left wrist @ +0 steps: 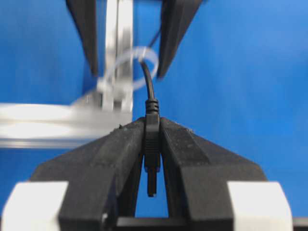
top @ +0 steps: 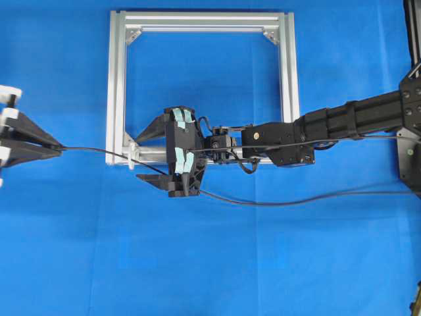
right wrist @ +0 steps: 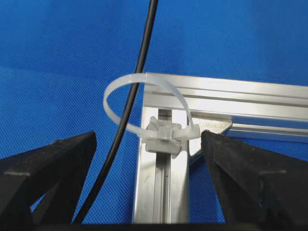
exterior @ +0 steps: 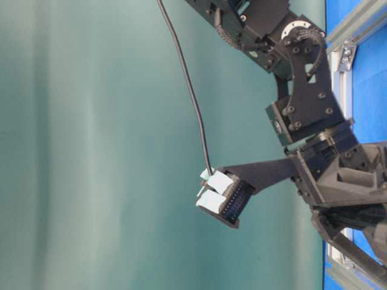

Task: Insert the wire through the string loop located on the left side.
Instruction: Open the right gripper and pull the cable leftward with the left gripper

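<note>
Closest to the left wrist camera, the left claw (left wrist: pixel 152 159) is pinching the wire (left wrist: pixel 150 91) by its dark plug, which sits upright between the two black fingers (left wrist: pixel 108 159) with its tip pointing back toward the lens. From the plug the thin black cable rises and passes through the string loop (left wrist: pixel 130 67), a whitish band blurred against the aluminium frame (left wrist: pixel 57 122). The right wrist view shows the same: the wire (right wrist: pixel 130 108) runs through the pale loop (right wrist: pixel 144 103), which is fastened at the frame's corner (right wrist: pixel 166 183). The right claw (right wrist: pixel 149 159) stands spread wide, one finger on either side of that corner, holding nothing. Seen from overhead, the left claw (top: pixel 58 149) is at the left edge, well apart from the frame (top: pixel 117 79), with the wire (top: pixel 99 150) stretched across the blue counter (top: pixel 66 250) toward the right claw (top: pixel 141 153)
</note>
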`<action>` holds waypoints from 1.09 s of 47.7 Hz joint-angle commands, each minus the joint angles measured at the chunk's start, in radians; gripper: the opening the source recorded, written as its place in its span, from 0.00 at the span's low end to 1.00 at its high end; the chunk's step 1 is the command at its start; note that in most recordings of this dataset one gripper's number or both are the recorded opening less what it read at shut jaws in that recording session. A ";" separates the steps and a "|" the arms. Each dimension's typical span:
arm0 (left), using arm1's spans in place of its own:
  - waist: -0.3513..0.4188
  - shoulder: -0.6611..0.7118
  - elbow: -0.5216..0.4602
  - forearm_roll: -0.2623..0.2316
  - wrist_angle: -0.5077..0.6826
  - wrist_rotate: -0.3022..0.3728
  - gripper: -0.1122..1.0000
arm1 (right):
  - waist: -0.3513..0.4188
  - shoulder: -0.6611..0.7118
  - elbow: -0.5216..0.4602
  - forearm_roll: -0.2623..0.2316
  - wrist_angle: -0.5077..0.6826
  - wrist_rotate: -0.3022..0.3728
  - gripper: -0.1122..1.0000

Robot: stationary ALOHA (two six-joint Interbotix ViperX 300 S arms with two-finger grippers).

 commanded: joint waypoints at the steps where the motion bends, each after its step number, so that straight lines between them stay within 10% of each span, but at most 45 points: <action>1: -0.002 -0.075 -0.041 0.006 0.060 0.002 0.17 | -0.003 -0.031 -0.006 -0.002 -0.006 -0.002 0.96; 16: 0.008 -0.196 -0.092 0.020 0.230 0.015 0.17 | -0.008 -0.032 -0.008 -0.003 -0.008 -0.003 0.96; 52: 0.006 -0.161 -0.074 0.020 0.224 0.038 0.17 | -0.011 -0.031 -0.009 -0.003 -0.009 -0.003 0.96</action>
